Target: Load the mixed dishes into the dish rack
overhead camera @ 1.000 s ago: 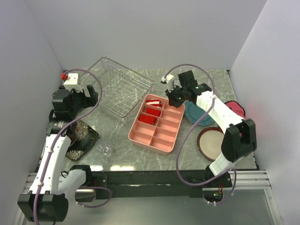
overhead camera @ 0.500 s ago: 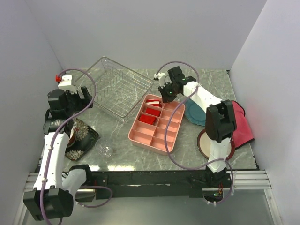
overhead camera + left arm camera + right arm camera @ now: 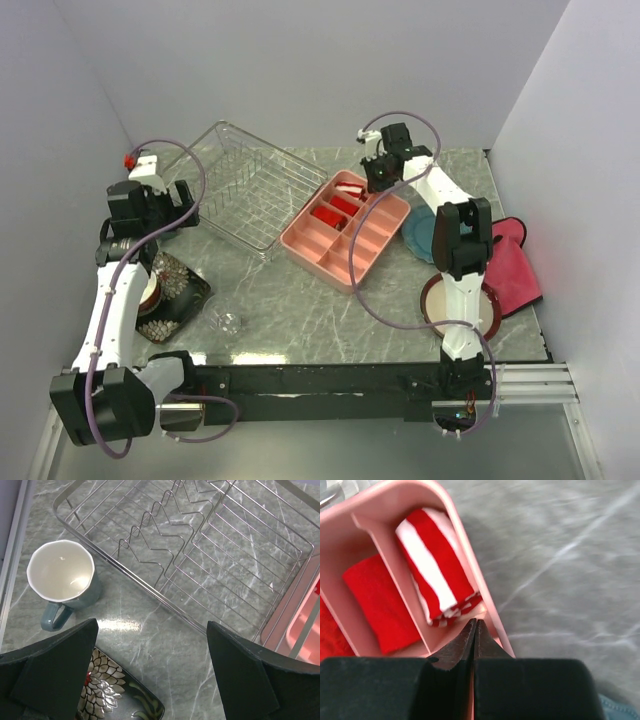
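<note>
A: Left end effector [image 3: 152, 677], state?
B: Jaws spread wide, nothing between them. It hangs over the desk [image 3: 300, 320], just outside one long wall of the rack [image 3: 245, 195].
A: Right end effector [image 3: 475, 630]?
B: Fingers pinched together just inside the outer wall of the tray [image 3: 360, 250], at the end compartment holding a striped block [image 3: 435, 570]. No gap shows between the tips.
A: Tray versus rack?
B: Tray lies aslant, just beside the rack, on the side opposite the left end effector. One corner comes right up to the rack's wire. Touching or not, cannot tell.
A: Dishes versus rack?
B: All those seen lie outside it. Mug [image 3: 62, 575] is upright on the desk just outside the wall nearest the left end effector, handle turned away from the rack. Square plate [image 3: 182, 300] lies farther out from that wall, past the mug, partly under the left arm. Glass [image 3: 228, 322] is upright near that plate, well apart from the rack. Teal plate [image 3: 418, 232] and round plate [image 3: 445, 300] lie beyond the tray, well apart from the rack, and the right arm crosses over both. Cloth [image 3: 510, 270] lies past them, farthest from the rack.
</note>
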